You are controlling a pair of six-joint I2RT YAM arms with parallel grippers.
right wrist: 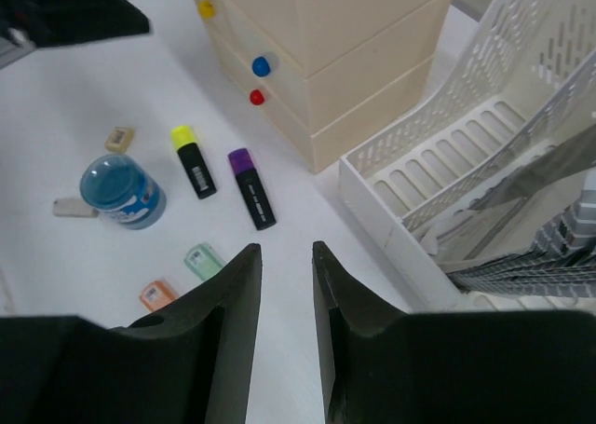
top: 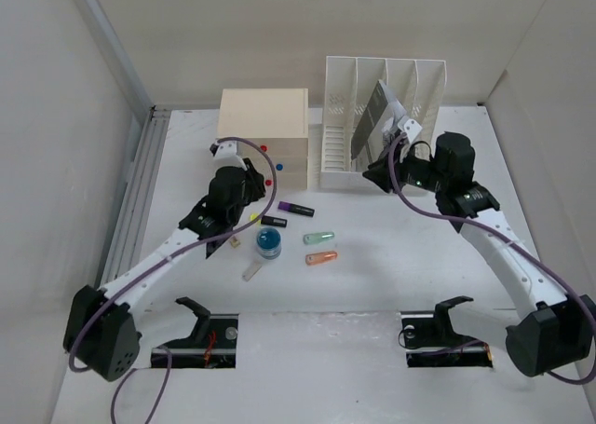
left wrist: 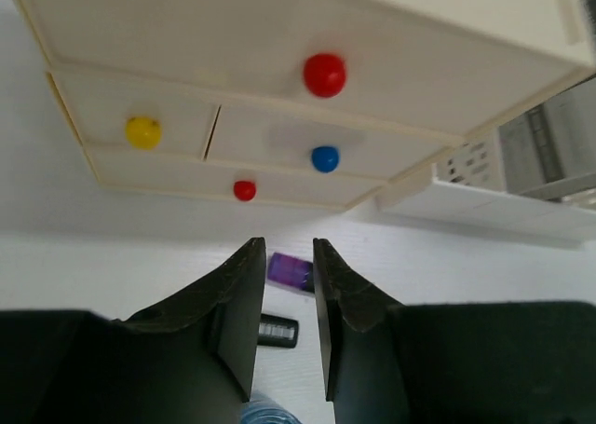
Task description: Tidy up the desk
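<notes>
The white desk (top: 372, 294) carries a purple highlighter (top: 296, 209), a yellow highlighter (top: 268, 220), a blue tub (top: 269, 244), a green tube (top: 319, 238) and an orange tube (top: 321, 257). My left gripper (left wrist: 290, 247) hangs in front of the cream drawer box (left wrist: 279, 33), its jaws a narrow gap apart with nothing between them; the purple highlighter (left wrist: 290, 271) lies on the desk beyond the tips. My right gripper (right wrist: 287, 249) hovers beside the white file rack (right wrist: 484, 116), jaws slightly apart and empty, above bare desk.
The drawer box (top: 263, 116) has red, yellow and blue knobs. The file rack (top: 384, 84) holds a grey notebook (top: 372, 116). A small beige sharpener (right wrist: 118, 140) and a white eraser (right wrist: 73, 207) lie near the tub. A grey rail (top: 135, 191) runs along the left edge.
</notes>
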